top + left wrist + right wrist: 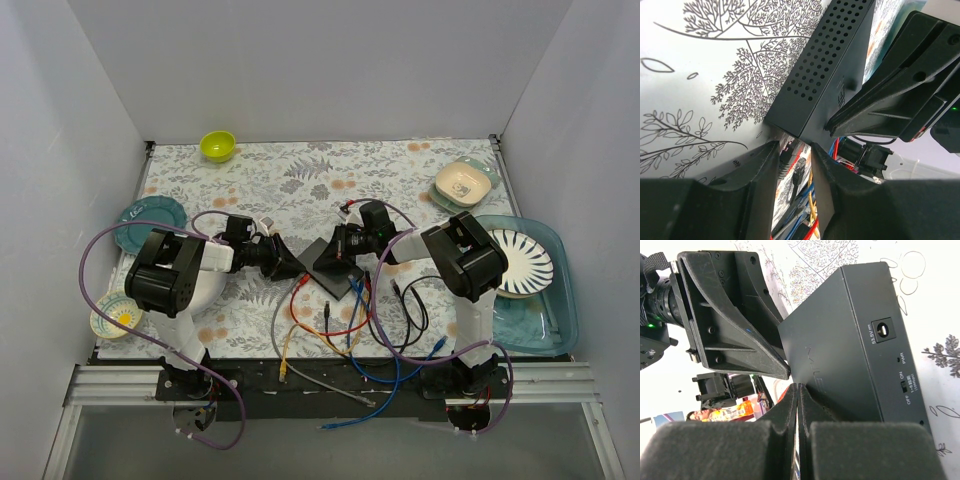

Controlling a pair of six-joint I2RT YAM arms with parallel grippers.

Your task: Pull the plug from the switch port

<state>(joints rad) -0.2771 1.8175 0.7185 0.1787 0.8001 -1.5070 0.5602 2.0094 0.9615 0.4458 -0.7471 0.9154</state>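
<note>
Dark grey-black, the switch [335,270] lies flat near the middle of the desk, a little closer to the near edge than to the far one, and slanted to both. It rests on the leaf-patterned cloth [300,180]. Your left gripper [795,157] sits low at the box's left corner, jaws spread a little. Only the cables [345,335] show through the narrow gap, and the corner with the perforated side wall stands just ahead of the tips, not between them.

Your right gripper [797,395] comes in from the right with its jaws pressed together, a thin line between the pads and nothing visible in it. Its tips are right beside the switch, and you cannot tell whether they touch it. The side with the round power socket and the ON/OFF slider faces that wrist camera.

The port row is hidden, so you cannot tell whether a plug is seated. Red, blue, orange, black and grey cables lie tangled between the switch and the near edge, some trailing over it
</note>
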